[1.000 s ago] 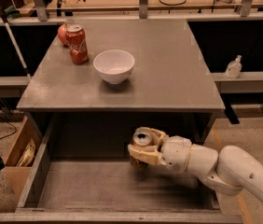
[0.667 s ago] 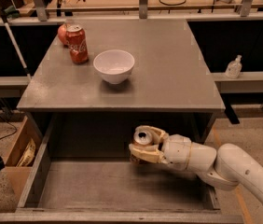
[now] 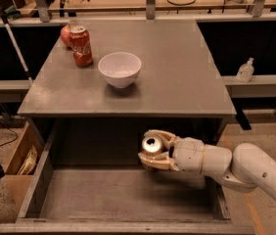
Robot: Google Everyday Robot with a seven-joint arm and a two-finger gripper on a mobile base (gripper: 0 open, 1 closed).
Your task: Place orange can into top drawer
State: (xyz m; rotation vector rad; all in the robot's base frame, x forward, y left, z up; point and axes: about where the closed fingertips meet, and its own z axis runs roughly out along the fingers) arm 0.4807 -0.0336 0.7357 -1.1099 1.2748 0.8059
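Holding: the gripper (image 3: 151,153) has its fingers clamped round the orange can (image 3: 151,144). Only the can's silver top and a sliver of its body show between them.
Can position: in the gripper, over the floor of the top drawer (image 3: 123,197), toward its right rear, just below the front edge of the tabletop (image 3: 187,82). Contact with the drawer floor cannot be confirmed.
Can axis: the silver top faces the camera almost head-on, so the long axis is judged to point out toward the camera, not upright. The exact tilt cannot be told.
Governing relation: the drawer floor lies directly beneath the can. In my judgement a short descent and a release are all that remain.
Approach: the single arm reaches in from the right front, over the drawer's right wall.
Risk: the drawer's back and the tabletop's underside are near behind the can, so a lift or rearward drift could knock it.
Writing: the red can (image 3: 81,45) at the tabletop's rear left carries white Coca-Cola script. Nothing on the orange can is readable.
Other items: a white bowl (image 3: 121,68) sits just right of the red can, well apart from the gripper.
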